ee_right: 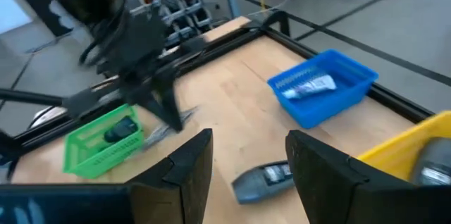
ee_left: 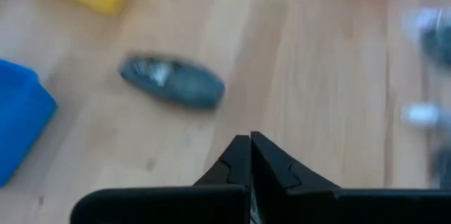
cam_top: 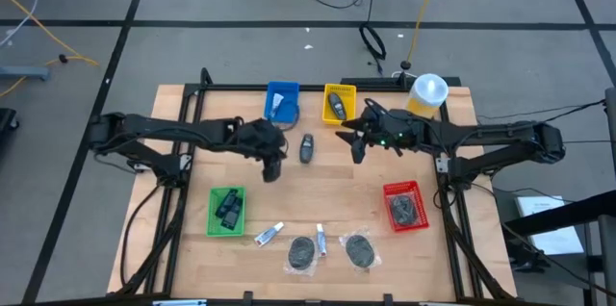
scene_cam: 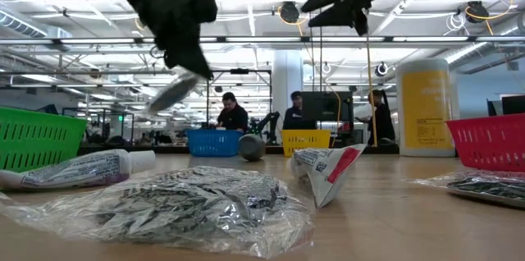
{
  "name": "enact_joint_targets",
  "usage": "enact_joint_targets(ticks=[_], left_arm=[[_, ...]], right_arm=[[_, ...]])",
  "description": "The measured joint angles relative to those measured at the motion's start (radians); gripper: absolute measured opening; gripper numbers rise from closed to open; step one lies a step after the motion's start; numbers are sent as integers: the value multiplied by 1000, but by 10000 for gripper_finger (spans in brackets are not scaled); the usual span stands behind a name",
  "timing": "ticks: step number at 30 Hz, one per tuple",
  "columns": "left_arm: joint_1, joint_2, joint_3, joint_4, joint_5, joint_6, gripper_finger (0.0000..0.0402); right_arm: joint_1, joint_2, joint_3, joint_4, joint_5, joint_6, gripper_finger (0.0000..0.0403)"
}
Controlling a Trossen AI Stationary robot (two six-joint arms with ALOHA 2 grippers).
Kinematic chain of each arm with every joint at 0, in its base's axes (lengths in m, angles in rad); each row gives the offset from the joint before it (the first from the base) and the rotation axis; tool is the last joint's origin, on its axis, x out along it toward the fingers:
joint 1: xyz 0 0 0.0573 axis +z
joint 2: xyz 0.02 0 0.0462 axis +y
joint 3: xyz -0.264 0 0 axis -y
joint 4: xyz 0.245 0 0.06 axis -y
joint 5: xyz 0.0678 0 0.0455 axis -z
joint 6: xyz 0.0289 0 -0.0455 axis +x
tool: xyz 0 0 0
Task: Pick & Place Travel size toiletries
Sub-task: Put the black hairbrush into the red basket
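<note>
Two clear bags (cam_top: 301, 253) with dark contents lie near the front edge of the bench (cam_top: 318, 191). Between them lies one white tube (cam_top: 320, 240), and a second tube (cam_top: 269, 234) rests just left of them. A third tube (cam_top: 277, 105) lies in the blue bin (cam_top: 282, 100) at the back edge. Left gripper (cam_top: 272, 166) hangs above the bench middle, its jaws pressed together on a thin, light grey object. Right gripper (cam_top: 352, 136) is near the yellow bin (cam_top: 339, 104), jaws spread. A grey oval object (cam_top: 307, 148) lies between both grippers.
</note>
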Motion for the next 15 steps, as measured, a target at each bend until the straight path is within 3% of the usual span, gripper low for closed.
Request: enact_joint_targets(ticks=[15], left_arm=[[3, -18, 0, 386, -233, -294, 0]], right_arm=[[101, 122, -1, 62, -1, -77, 173]])
